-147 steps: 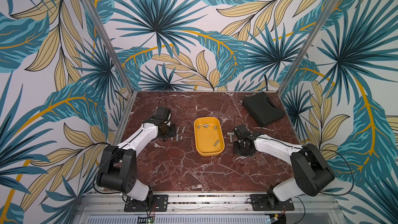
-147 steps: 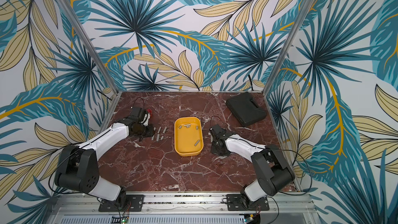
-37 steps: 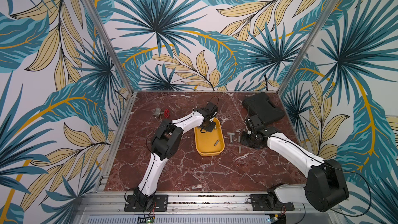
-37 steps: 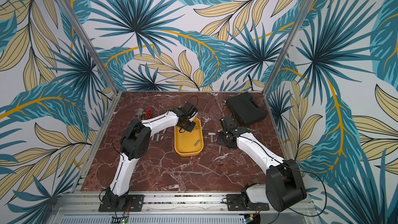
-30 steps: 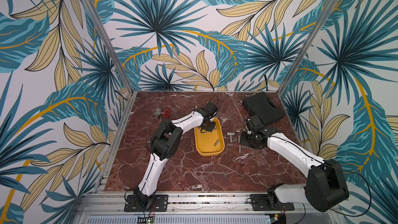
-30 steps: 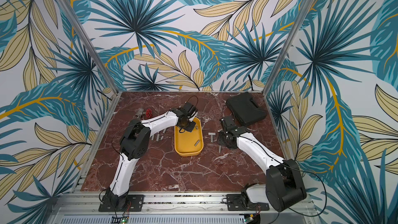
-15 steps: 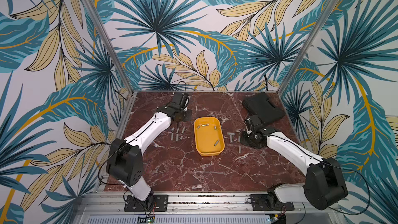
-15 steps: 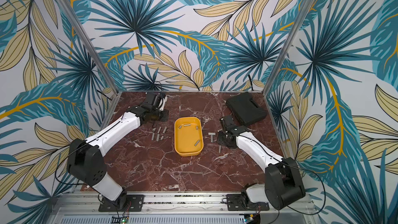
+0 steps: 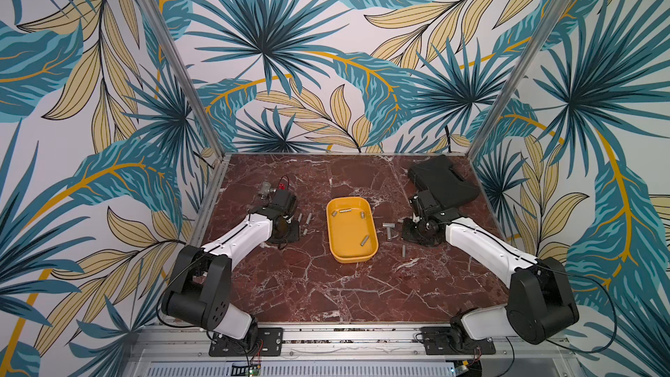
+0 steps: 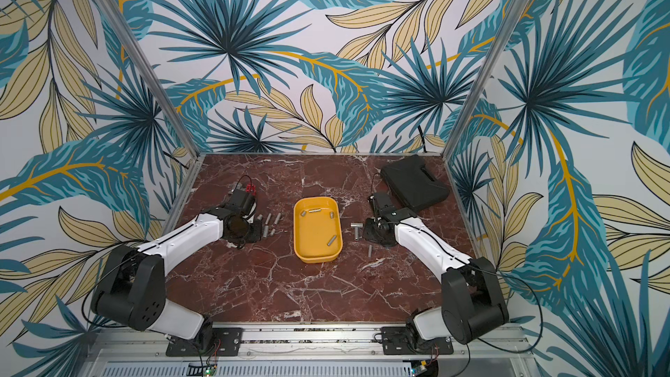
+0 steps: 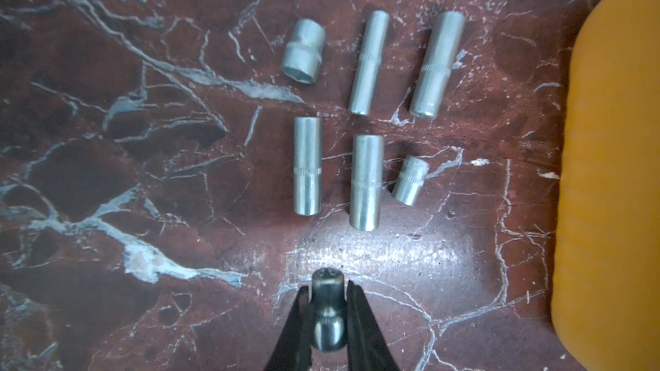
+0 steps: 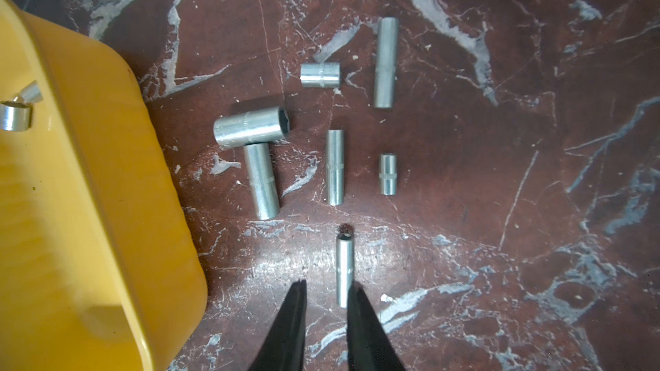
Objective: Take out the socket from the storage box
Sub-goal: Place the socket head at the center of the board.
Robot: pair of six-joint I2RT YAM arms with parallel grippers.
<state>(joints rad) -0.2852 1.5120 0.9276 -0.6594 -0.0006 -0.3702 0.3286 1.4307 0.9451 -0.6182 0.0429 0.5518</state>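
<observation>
1. Left wrist: left claw (image 11: 327,289) pinches a short socket (image 11: 326,315), lower centre, below two socket rows (image 11: 368,180).
2. Set it down low and parallel to them, clear of the storage box (image 11: 614,173) at right edge.
3. Right claw (image 12: 327,283) slightly spread, gripping nothing.

Both top views look steeply down from the front onto the whole table (image 9: 326,291). Each wrist view faces it closely; both catch the storage box (image 11: 614,173).

light: bright, even | glare: marble table (image 11: 375,255) | blur: wrist views soft
</observation>
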